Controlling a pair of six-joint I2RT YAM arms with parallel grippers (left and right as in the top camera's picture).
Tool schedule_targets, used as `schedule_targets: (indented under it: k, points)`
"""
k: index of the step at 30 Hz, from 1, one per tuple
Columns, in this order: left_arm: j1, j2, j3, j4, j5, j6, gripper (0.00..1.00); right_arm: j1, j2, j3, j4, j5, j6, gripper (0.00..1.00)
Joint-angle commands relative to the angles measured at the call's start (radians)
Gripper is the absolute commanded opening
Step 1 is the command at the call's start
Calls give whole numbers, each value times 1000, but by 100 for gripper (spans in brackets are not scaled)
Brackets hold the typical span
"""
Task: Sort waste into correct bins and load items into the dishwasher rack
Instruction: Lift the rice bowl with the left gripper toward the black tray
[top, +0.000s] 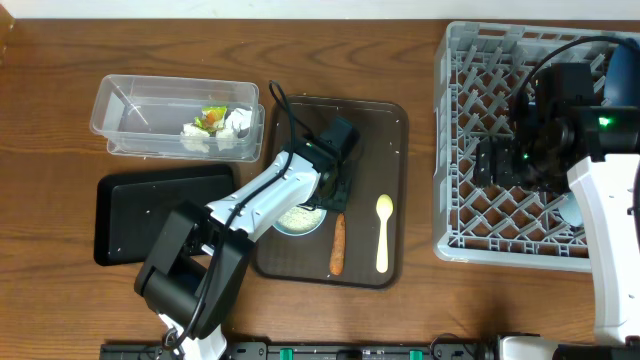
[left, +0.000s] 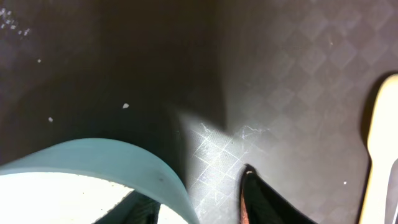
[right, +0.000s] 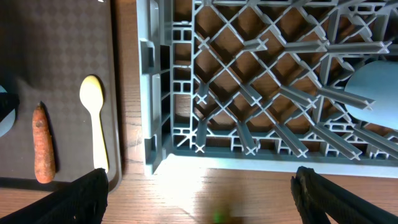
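the left claw (top: 328, 198) stands part open astride the rim of the pale bowl (left: 124, 158) on the brown serving tray (top: 385, 125). its outer jaw is clear of the wall, so nothing is gripped yet. we judge this sets up a rim pinch for emptying the rice (left: 56, 193). the right claw (right: 202, 196) hangs wide open and empty at the rack (right: 267, 74) edge, out of the way.

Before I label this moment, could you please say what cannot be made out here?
Left wrist: the bowl runs off the bottom edge; whether the left gripper grips its rim is unclear.
Overhead: the left arm covers that gripper's fingertips.
Right wrist: the right edge cuts a pale blue item in the rack; overhead, the right arm mostly hides it.
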Motion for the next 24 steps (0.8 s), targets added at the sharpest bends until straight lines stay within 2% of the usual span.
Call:
schedule_targets:
  k: [1, 10, 17, 21, 24]
  points:
    - [-2, 13, -3, 1, -2, 2, 38, -5, -8, -5, 2, 13, -6, 93]
    - [-2, 19, -47, 22, -2, 2, 35, -5, -8, -5, 1, 13, -6, 93]
    - [-2, 19, -47, 23, -2, 2, 19, -5, -8, -5, 0, 13, -6, 93]
    - [-2, 19, -47, 20, -2, 2, 6, -5, -8, -5, -1, 13, -6, 93]
    - [-2, 14, -45, 5, -4, 2, 6, -5, -8, -5, -1, 13, -6, 94]
